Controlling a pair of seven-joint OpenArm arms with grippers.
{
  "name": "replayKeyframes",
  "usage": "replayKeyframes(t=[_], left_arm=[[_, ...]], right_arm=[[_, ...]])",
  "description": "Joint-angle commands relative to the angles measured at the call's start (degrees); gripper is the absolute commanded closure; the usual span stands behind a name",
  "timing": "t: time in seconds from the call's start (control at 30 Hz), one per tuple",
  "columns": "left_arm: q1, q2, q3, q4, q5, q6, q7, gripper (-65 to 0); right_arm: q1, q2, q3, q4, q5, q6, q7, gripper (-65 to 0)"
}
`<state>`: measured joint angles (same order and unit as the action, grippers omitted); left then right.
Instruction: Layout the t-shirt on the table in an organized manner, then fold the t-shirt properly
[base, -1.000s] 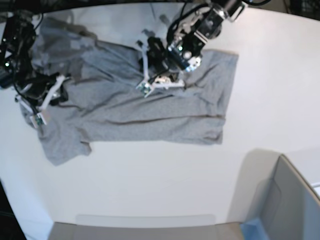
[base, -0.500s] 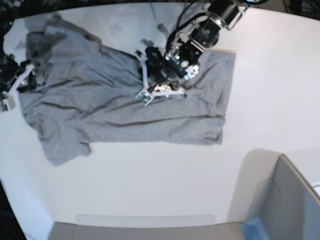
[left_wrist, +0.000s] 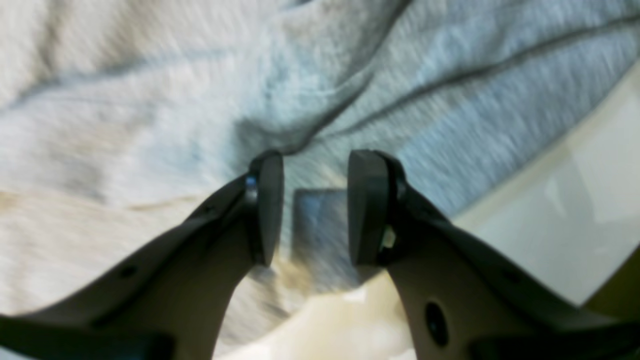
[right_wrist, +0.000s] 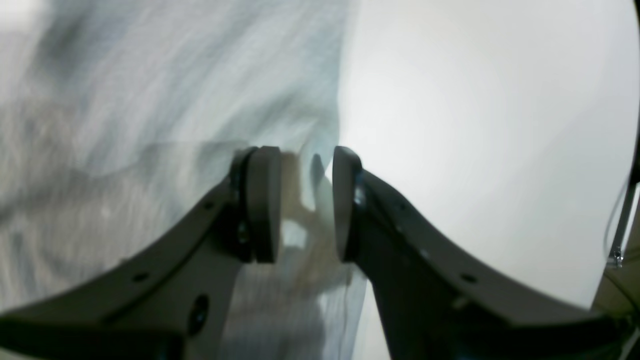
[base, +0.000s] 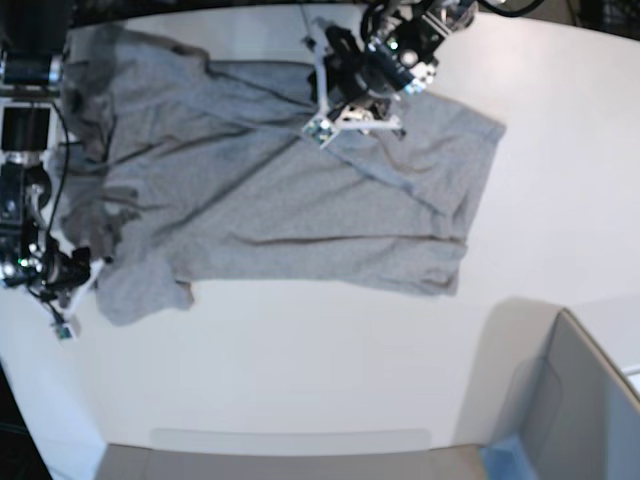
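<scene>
Both wrist views are blurred. Grey t-shirt (base: 270, 200) cloth is below the left gripper (left_wrist: 315, 207) and the right gripper (right_wrist: 300, 202).

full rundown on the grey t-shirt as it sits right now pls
The light heather-grey soft cotton t-shirt lies spread but wrinkled on the white tabletop, long diagonal creases across the body. One short sleeve sticks out at its lower left corner in the base view; the hem end at its right is roughly straight. No lettering shows. The left gripper is at the far edge, the right gripper at the sleeve corner. In both wrist views the fingers stand apart with cloth below them; contact is unclear.
</scene>
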<state>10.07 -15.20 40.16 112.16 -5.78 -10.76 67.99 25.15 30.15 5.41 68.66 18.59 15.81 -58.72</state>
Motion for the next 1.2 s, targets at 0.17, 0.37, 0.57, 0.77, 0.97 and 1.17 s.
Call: replayKeyframes(t=[0.17,0.37,0.57,0.77,0.97,1.17], left_arm=[[-0.8,0.8,0.0,1.5,0.0,-0.3,-1.0,-23.3],[-2.5,0.8,0.2,1.5,-0.2,-0.3,-1.0,-23.3],[-4.0,0.8,0.2,1.5,-0.2,-0.4,-1.0,-23.3],[-4.2,2.3,0.1,1.6,-0.2,-0.4,-0.3,-23.3],[-4.8,4.0,0.3,1.6,-0.2,-0.4,2.1,-23.3],[-5.4,4.0,0.1,1.6,-0.2,-0.4,2.2,-23.3]], right_arm=[[7.7,0.0,0.4,-6.5,-0.7,-2.9,5.0,-19.1],[8.0,0.7,0.3,-9.5,-0.7,-3.5,10.9,-24.2],[8.1,1.1,0.3,-15.3,-0.6,-3.5,15.2,-24.2],[10.2,0.7,0.3,-21.5,-0.6,-3.5,18.9,-24.2],[10.9,-0.5,0.1,-27.9,-0.8,-3.5,26.2,-24.2],[11.0,-1.7,-9.2,-28.5,-0.8,-3.6,27.8,-24.2]])
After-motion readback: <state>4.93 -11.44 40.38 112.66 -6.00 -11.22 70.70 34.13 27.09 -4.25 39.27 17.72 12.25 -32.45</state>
